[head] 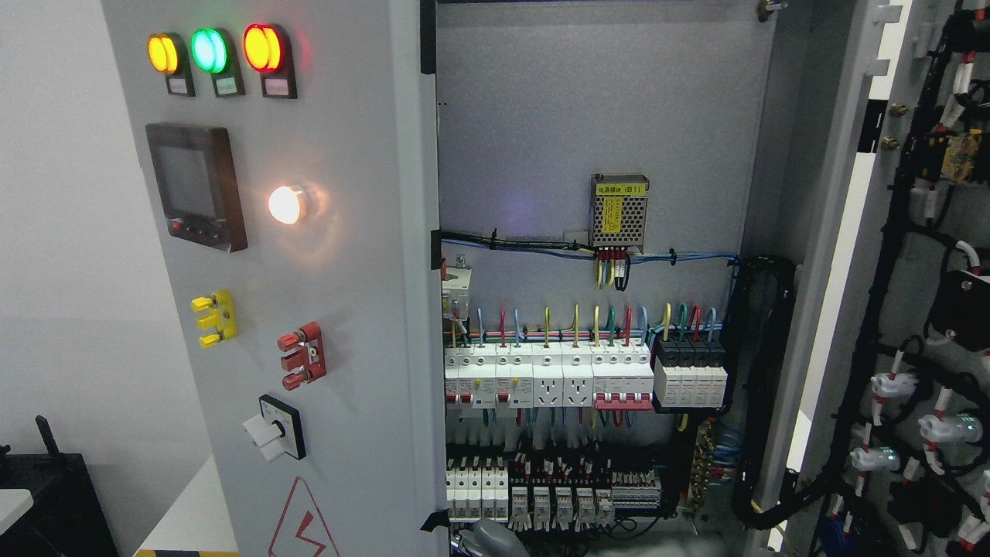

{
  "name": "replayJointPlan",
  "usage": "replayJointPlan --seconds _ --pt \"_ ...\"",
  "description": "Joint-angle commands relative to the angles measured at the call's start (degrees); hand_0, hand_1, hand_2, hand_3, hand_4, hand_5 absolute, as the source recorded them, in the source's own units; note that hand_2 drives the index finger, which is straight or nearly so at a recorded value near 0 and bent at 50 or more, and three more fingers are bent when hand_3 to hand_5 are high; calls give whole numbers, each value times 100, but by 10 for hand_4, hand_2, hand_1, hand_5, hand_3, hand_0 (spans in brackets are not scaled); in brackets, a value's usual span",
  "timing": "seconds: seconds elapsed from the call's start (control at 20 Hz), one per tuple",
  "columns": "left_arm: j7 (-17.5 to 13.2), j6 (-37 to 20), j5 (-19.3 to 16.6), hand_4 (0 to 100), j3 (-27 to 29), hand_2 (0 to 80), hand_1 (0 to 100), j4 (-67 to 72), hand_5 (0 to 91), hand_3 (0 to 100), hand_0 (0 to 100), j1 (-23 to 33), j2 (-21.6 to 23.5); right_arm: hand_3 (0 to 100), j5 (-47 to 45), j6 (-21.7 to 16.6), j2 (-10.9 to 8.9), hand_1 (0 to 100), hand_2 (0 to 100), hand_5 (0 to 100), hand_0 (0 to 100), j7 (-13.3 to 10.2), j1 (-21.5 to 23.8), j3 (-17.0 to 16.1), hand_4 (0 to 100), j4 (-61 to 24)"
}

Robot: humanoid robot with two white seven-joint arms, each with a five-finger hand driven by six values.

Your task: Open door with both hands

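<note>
White wall behind cabinet (588, 100); right door (913, 309) swung wide, breakers (588, 379) exposed above a hand (489, 538), grip state unclear.

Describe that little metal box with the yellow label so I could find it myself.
Look inside the open cabinet, at its bare grey back panel above the rows of white breakers. The perforated metal box sits alone there, coloured wires hanging beneath it. Nothing else on that panel carries a yellow label.
</note>
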Motion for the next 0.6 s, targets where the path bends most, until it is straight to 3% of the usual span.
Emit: replayJointPlan --seconds 0.0,0.55 --pt "2 5 0 29 0 0 0 -1 0 0 0 0 0 0 -4 23 316 0 0 0 0 3 30 233 0 -174" --pt "2 5 0 29 0 0 0 -1 0 0 0 0 0 0 -4 40 492 0 0 0 0 3 13 497 0 -218"
